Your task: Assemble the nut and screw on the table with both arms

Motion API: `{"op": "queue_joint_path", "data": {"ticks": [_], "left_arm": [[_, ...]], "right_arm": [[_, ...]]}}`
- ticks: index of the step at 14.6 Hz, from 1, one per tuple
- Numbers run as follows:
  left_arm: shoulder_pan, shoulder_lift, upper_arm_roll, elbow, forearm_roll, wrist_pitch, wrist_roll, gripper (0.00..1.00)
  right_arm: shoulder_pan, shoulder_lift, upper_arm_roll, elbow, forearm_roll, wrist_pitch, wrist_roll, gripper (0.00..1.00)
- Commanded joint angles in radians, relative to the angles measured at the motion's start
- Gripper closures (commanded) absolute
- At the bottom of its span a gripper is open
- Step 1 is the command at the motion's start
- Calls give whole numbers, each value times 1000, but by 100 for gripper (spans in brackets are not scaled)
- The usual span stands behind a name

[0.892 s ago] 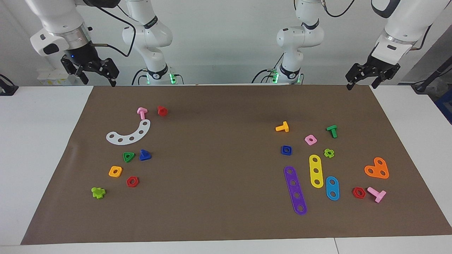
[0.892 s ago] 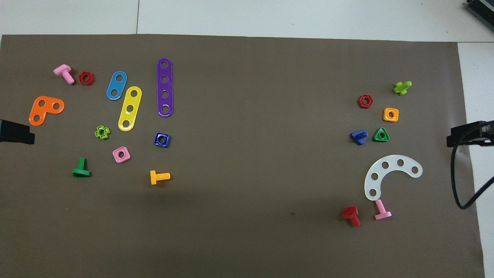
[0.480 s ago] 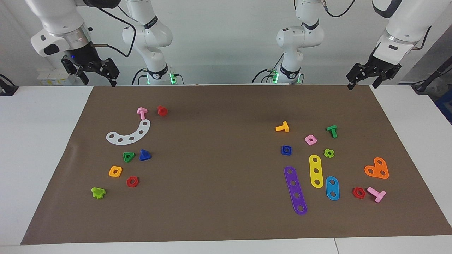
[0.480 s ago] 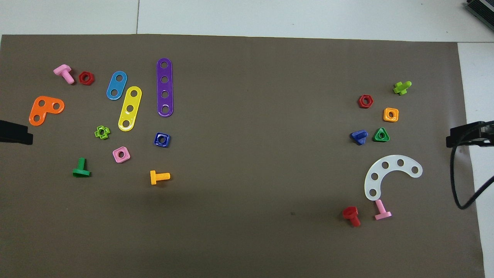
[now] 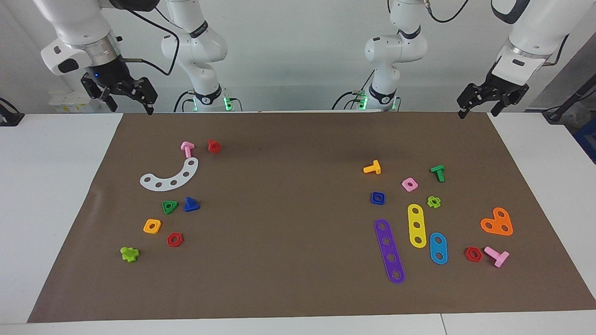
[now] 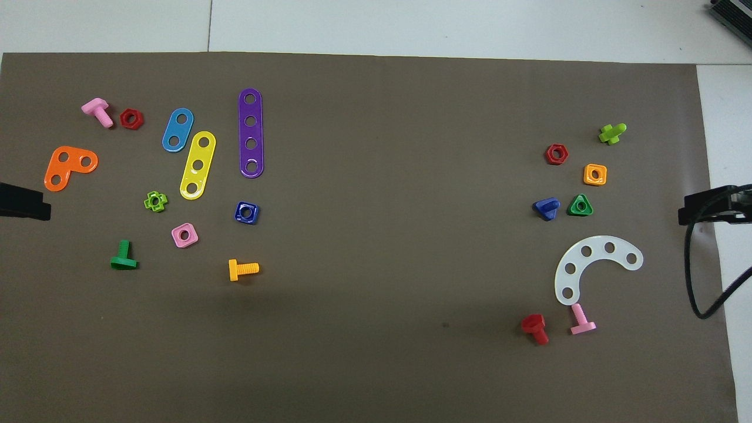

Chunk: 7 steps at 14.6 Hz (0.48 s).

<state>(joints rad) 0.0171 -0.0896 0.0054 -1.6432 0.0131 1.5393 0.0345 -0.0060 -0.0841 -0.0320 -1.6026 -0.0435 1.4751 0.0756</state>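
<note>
The blue square nut [image 5: 377, 198] [image 6: 247, 212] lies flat on the brown mat [image 5: 288, 242] toward the left arm's end of the table [image 5: 56, 195]. The dark-blue screw [image 5: 191, 204] [image 6: 547, 208] with a triangular head lies toward the right arm's end, beside a green triangular nut [image 5: 169, 207]. My left gripper [image 5: 477, 111] [image 6: 23, 202] hangs open and holds nothing, over the mat's edge at its own end. My right gripper [image 5: 131, 108] [image 6: 708, 207] also hangs open and holds nothing, over the mat's edge at its end. Both are well apart from the parts.
Around the nut lie an orange screw [image 5: 372, 168], a pink square nut [image 5: 409, 184], a green screw [image 5: 437, 172] and purple [image 5: 389, 251], yellow [image 5: 417, 225] and blue [image 5: 438, 248] strips. Near the screw lie a white curved strip [image 5: 170, 177], an orange nut [image 5: 152, 226] and a red nut [image 5: 174, 239].
Both grippers have shifted only very slightly while staying open. No part on the mat has moved.
</note>
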Motion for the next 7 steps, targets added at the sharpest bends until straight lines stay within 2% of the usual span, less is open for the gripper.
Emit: {"op": "queue_joint_path", "data": {"ticks": [1,5,7], "left_arm": [[-16,-25,-4,-27,15,1,-5,0],[-16,-35,-2,-32,13,13,-16,0],[-9,-36,-2,-32,13,9,-15,0]], "right_arm": [[-8,-40,3,-59,40,48,-23,0],[-8,-39,3,-60,50,57,-42,0],[-11,-32,1,-57,50,91,-132,0]]}}
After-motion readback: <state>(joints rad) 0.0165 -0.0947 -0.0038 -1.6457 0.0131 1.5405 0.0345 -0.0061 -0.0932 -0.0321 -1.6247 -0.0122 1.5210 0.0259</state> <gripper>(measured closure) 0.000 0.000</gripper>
